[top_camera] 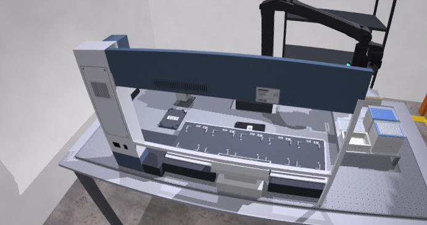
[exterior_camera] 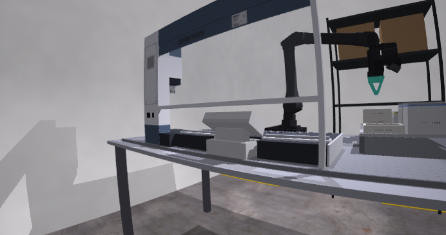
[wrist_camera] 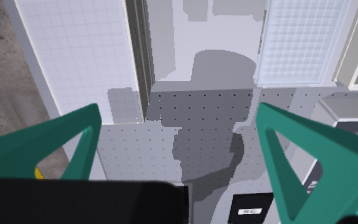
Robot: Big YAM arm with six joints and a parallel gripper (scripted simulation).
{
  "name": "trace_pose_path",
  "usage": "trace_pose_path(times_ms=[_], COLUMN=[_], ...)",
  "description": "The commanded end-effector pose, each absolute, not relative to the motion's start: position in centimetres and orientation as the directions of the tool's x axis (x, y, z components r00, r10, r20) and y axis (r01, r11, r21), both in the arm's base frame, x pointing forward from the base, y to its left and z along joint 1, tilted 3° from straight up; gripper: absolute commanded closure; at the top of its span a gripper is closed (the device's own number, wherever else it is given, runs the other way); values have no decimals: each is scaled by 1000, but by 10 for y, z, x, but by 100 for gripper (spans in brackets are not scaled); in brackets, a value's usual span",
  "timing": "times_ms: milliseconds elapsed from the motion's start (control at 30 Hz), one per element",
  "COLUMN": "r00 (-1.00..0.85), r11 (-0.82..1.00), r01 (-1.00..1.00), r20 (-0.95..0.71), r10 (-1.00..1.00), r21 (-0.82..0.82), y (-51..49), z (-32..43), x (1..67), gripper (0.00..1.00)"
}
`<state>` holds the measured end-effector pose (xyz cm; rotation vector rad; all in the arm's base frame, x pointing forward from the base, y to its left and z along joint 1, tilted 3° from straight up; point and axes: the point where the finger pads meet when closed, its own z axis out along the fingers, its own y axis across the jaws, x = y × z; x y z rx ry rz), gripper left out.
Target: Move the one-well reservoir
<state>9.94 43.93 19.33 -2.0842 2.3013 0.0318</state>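
My gripper (exterior_camera: 375,86) hangs high above the shelf end of the table, fingers pointing down. In the wrist view its teal fingers stand wide open with nothing between them. Below them I see perforated table top and the edge of the SHELF. In the top view the fingers are hidden behind the blue gantry beam. A white open tray (top_camera: 358,140) at the near-left of the SHELF looks like the one-well reservoir, but its label is too small to read. The deck (top_camera: 250,145) shows its row of corner-bracket positions, all empty.
On the SHELF stand two blue-topped tip racks (top_camera: 385,123) and clear plates (top_camera: 347,123). The wrist view shows a gridded plate (wrist_camera: 80,55) on the left and a clear well plate (wrist_camera: 300,40) on the right. The gantry beam (top_camera: 240,77) spans the deck. A dark labelled nest (top_camera: 173,118) lies far left.
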Motion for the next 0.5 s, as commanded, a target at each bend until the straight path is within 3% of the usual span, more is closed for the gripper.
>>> trace_pose_path(times_ms=[0, 467], r00=[-64, -64], r11=[66, 66], r01=[-998, -998], r20=[-109, -93], r10=[-992, -994], r21=[-17, -22], y=[461, 451], z=[218, 218], x=[117, 183], gripper=[0, 0])
